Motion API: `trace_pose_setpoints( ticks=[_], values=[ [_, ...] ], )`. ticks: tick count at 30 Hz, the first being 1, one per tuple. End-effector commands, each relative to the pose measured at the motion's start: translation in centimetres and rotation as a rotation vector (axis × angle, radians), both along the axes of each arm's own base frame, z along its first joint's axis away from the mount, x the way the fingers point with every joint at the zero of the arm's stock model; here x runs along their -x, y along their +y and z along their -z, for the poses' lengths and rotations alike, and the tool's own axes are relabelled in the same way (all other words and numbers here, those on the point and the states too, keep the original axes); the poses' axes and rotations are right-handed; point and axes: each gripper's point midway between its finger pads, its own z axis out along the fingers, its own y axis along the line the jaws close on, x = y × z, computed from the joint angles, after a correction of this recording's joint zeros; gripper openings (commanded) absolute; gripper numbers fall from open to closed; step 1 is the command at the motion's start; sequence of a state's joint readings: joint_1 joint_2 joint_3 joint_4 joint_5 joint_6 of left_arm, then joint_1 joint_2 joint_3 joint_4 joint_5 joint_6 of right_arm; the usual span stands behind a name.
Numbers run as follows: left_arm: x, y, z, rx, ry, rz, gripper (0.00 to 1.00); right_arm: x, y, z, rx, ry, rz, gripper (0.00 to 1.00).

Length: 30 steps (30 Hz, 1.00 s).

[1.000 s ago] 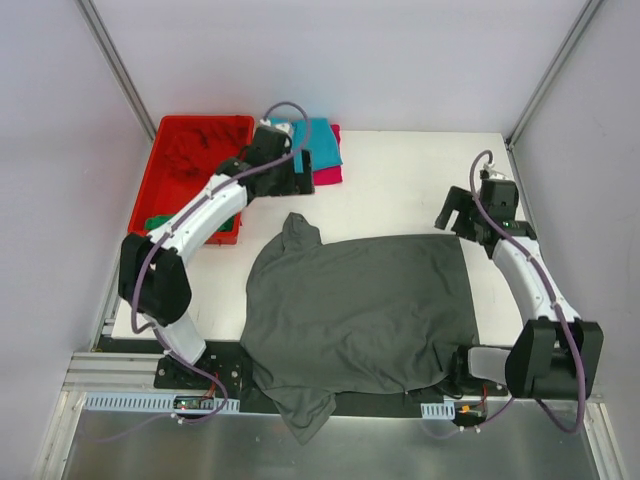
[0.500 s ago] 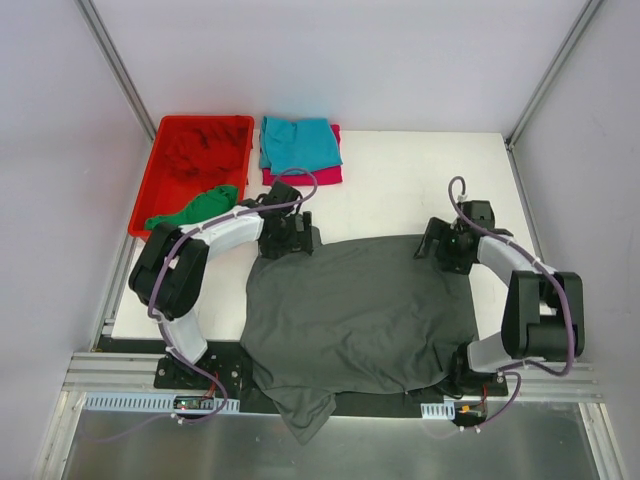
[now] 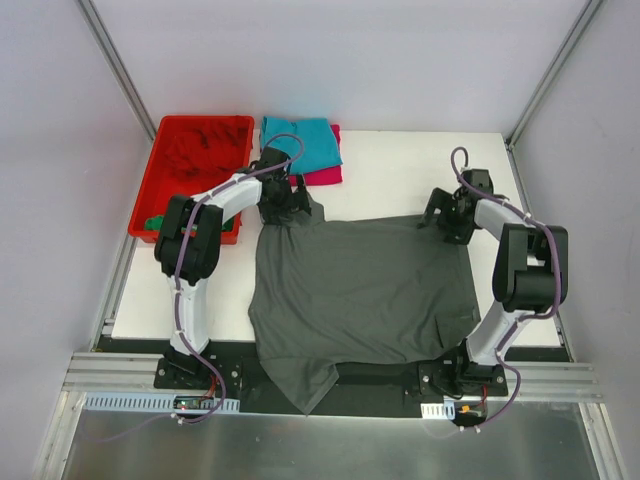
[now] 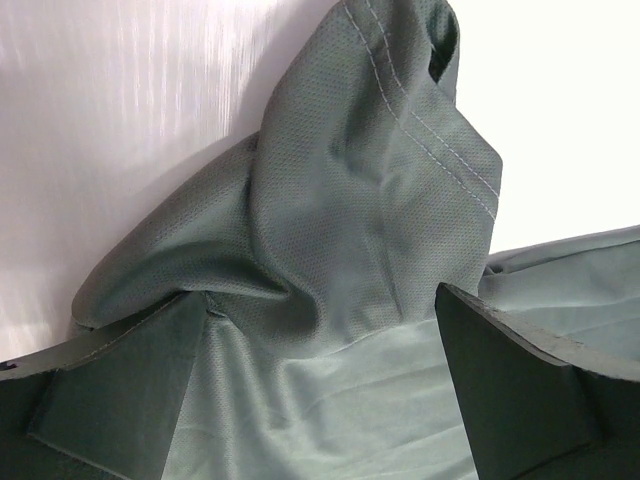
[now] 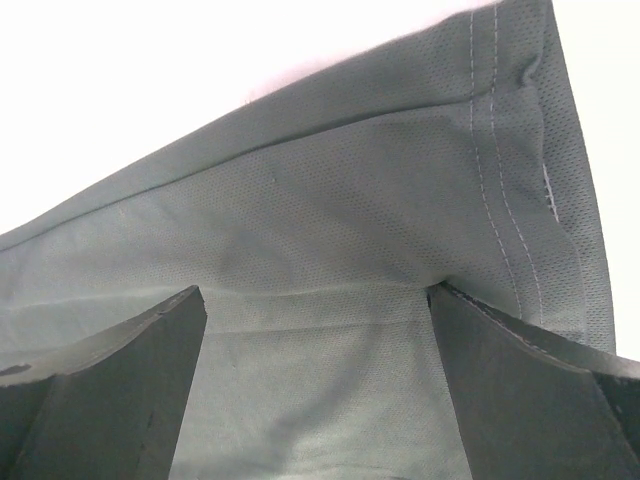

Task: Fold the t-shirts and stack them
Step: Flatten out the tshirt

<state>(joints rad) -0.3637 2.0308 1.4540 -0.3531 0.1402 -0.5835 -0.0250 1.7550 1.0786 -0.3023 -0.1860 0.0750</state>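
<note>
Grey t-shirt [image 3: 360, 290], far corners within gaping left tool [image 4: 320, 295], right tool [image 5: 315, 292]

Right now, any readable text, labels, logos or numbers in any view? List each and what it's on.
No readable text in any view.
The dark grey t-shirt: plain, and the wrist views show only weave and stitching.
The teal t-shirt, magenta t-shirt and red bin: no print visible.
The small board at the left arm's base: too small to tell whether it carries any marking.
</note>
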Motion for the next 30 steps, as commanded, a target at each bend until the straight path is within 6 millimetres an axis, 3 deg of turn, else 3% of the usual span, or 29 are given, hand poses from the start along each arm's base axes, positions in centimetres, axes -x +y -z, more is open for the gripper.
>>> trace_pose_setpoints(
  ticks=[1, 5, 13, 16, 19, 22, 24, 27, 30],
  values=[
    [-1.8, 0.9, 2.4, -0.009, 0.052, -0.001, 0.99, -1.6, -1.5, 1.3, 0.020, 0.065, 0.036, 0.96],
    [-4.5, 1.0, 1.8, -0.009, 0.019, -0.008, 0.99, -3.7, -1.3, 0.9, 0.003, 0.061, 0.020, 0.96],
    [-8.0, 1.4, 1.3, -0.038, -0.033, -0.048, 0.99, -5.8, -2.9, 0.1, 0.055, 0.021, 0.028, 0.96],
    [-8.2, 1.1, 0.9, -0.019, -0.034, -0.047, 0.99, -5.4, -3.4, -0.4, 0.081, 0.025, 0.020, 0.96],
    [-8.0, 1.1, -0.2, -0.013, -0.046, -0.044, 0.99, -5.0, -4.4, -2.2, 0.147, -0.011, -0.002, 0.96],
    [-7.6, 1.3, -2.3, -0.011, -0.082, -0.045, 0.99, -3.8, -5.6, -5.5, 0.224, -0.024, 0.007, 0.96],
    [-7.1, 1.5, -3.9, -0.019, -0.111, -0.046, 0.99, -1.9, -6.7, -7.2, 0.311, -0.002, 0.035, 0.96],
    [-6.2, 2.3, -5.7, -0.078, -0.157, -0.056, 0.99, 3.0, -8.2, -8.5, 0.511, 0.083, 0.094, 0.96],
    [-4.1, 2.5, -7.1, -0.093, -0.174, -0.044, 0.99, 7.8, -6.9, -8.3, 0.662, 0.163, 0.053, 0.96]
  ],
)
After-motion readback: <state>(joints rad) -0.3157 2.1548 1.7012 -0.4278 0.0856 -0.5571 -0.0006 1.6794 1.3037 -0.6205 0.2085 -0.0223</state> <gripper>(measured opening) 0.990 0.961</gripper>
